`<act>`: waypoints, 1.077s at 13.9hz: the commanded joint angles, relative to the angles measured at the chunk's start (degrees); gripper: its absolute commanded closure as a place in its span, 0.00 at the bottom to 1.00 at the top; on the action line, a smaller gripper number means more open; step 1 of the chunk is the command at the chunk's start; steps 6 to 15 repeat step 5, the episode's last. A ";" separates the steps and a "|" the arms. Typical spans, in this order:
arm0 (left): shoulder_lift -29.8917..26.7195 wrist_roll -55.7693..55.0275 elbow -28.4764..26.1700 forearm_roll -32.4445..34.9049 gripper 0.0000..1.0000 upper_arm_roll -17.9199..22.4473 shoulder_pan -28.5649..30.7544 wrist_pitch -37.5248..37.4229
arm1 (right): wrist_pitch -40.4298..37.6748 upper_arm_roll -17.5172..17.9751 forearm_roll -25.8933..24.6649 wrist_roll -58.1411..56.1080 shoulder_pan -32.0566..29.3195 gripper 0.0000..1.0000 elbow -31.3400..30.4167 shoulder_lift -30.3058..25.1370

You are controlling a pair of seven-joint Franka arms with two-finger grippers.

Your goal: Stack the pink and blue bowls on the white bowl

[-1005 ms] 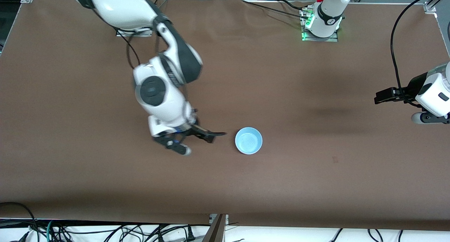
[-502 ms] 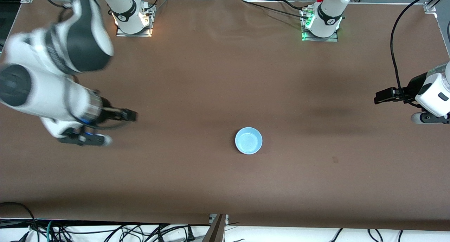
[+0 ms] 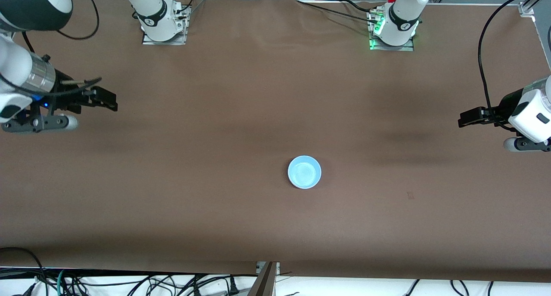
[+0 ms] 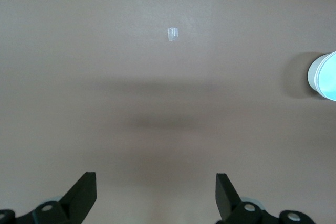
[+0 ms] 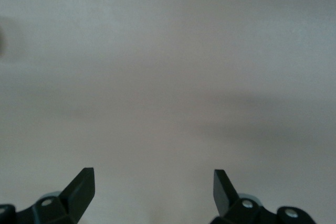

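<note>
Currently, you see one stack of bowls [image 3: 304, 171] near the middle of the brown table [image 3: 267, 115], and this stack serves as your landmark. Only the blue bowl [image 3: 304, 172] shows its inside from above; in the left wrist view a pale rim [image 4: 312, 75] shows around the blue, but you cannot tell from it which bowls lie underneath, and no pink or white bowl stands apart anywhere on the table. The right gripper [image 3: 112, 102] hangs over the table well apart from the stack, toward the right arm's end, and it carries nothing. Its fingers [image 5: 79, 187] stand wide apart in the right wrist view, with only bare table surface between them. The left gripper [image 3: 461, 119] hangs over the table well apart from the stack, toward the left arm's end, and it too is empty. Its fingers [image 4: 83, 192] stand wide apart in the left wrist view, where the stack appears at the edge of the picture. A small pale tape mark [image 3: 410, 195] lies flat on the table between the stack and the left arm's end, slightly nearer to the front camera than the stack. Neither gripper touches the stack.
</note>
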 commanded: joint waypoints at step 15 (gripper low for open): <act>0.79 0.47 1.84 0.18 0.00 -0.12 -0.10 -1.04 | 2.66 0.84 -2.62 -1.51 1.13 0.00 -4.57 -3.50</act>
